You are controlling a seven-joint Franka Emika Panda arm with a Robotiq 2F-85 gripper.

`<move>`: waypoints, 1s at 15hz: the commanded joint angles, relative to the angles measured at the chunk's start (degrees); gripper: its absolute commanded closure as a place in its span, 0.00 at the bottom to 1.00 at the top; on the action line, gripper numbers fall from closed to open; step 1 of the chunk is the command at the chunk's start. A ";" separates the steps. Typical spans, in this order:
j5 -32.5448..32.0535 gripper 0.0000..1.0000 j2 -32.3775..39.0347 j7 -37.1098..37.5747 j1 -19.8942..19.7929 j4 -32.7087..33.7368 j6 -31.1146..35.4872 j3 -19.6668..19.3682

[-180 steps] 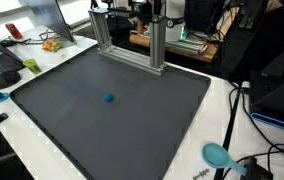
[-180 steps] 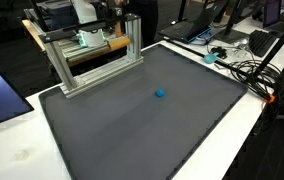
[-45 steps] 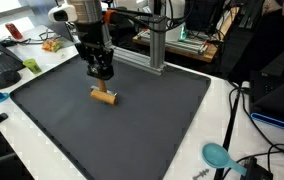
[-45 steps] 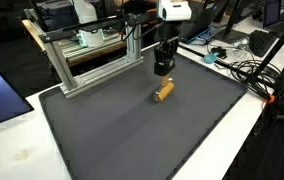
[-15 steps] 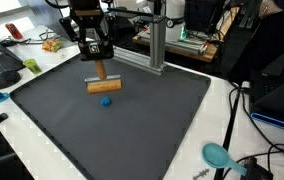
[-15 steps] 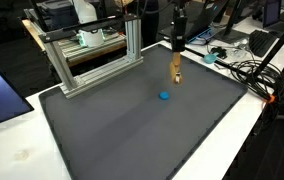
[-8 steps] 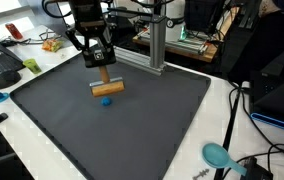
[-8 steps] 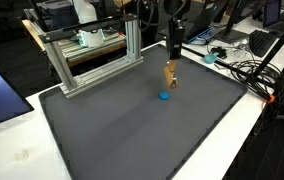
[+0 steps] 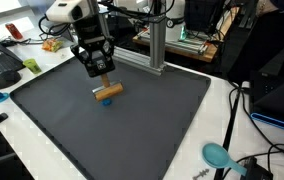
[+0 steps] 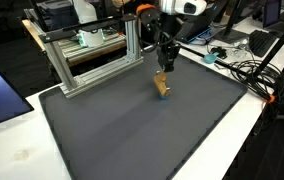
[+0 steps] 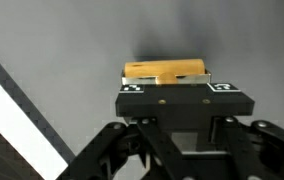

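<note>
Lowered since a moment ago, your gripper (image 9: 103,79) grasps the tan wooden roller (image 9: 107,90). Its head now sits just above, perhaps touching, the small blue ball (image 10: 164,95) on the far half of the dark grey mat (image 9: 142,130). Judge contact as imminent.

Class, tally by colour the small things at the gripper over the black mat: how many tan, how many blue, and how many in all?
Tan: 1, the wooden roller held in the gripper
Blue: 1, the ball just under the roller
Total: 2
</note>
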 commanded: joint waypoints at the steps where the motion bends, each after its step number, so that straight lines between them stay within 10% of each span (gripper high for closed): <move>1: -1.14 0.78 1.43 -2.27 -0.38 1.67 1.22 0.07; 15: -3.41 0.78 4.59 -1.35 0.30 2.84 3.43 0.29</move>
